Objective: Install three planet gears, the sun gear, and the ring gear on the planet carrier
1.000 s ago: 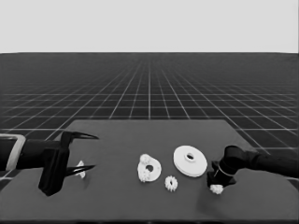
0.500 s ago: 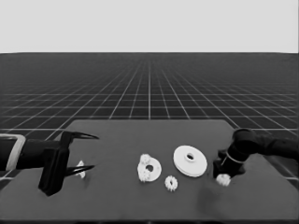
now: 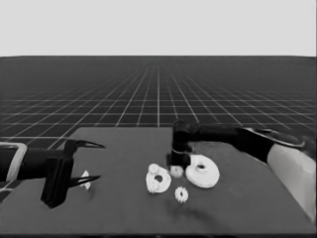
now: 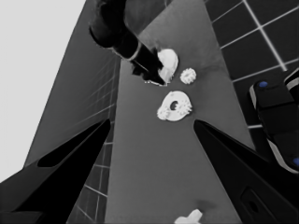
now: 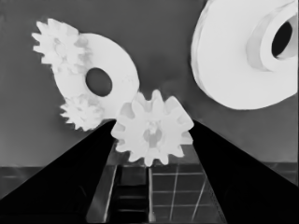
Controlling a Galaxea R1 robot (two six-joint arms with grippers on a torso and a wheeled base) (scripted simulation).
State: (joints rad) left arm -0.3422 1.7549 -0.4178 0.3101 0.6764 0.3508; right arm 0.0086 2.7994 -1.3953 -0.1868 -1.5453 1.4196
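My right gripper (image 3: 177, 166) hangs over the middle of the dark worktop (image 3: 237, 208), jaws clamped on a small white toothed planet gear (image 5: 153, 128), between the smaller flat white round part (image 3: 158, 181), which carries two gears, and the larger thick white round part (image 3: 202, 171). Another gear (image 3: 182, 194) lies loose nearby. My left gripper (image 3: 81, 161) waits over the worktop's left end, jaws apart, above a thin white piece (image 3: 85, 179).

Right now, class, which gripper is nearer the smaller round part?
Right. The right gripper holds a gear just beside the smaller round part; the left gripper waits over the table's left end.
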